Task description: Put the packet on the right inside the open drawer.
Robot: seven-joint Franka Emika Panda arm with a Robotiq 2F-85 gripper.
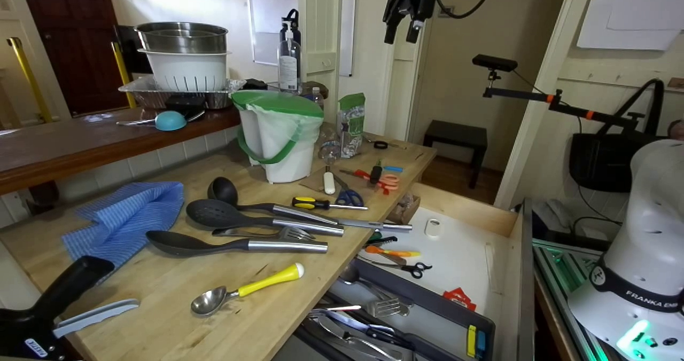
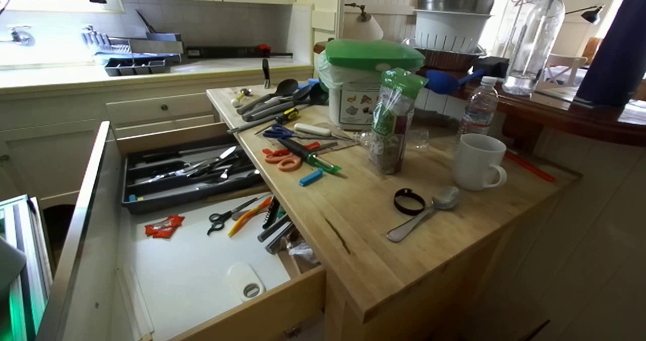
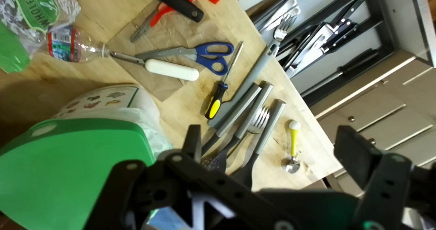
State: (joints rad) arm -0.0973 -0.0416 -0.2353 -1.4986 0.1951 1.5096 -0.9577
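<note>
While a blue cloth [image 1: 133,206] lies crumpled on the table [image 1: 160,286], I see a lidded bucket [image 1: 291,161] farther right.
Near it, the packet [image 1: 351,128] stands upright on that table; next the gripper [image 1: 402,34] hangs high, jaws apart; then the drawer [image 1: 475,211], pulled out, with a cutlery tray [image 1: 444,303] inside.

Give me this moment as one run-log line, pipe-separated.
gripper: open, empty | packet: standing on countertop | drawer: open, packet not yet inside

The packet [image 2: 392,124] stands near the bin [image 2: 359,86] on the table [image 2: 353,205], cutlery [image 1: 385,308] in the drawer [image 2: 184,270].
</note>
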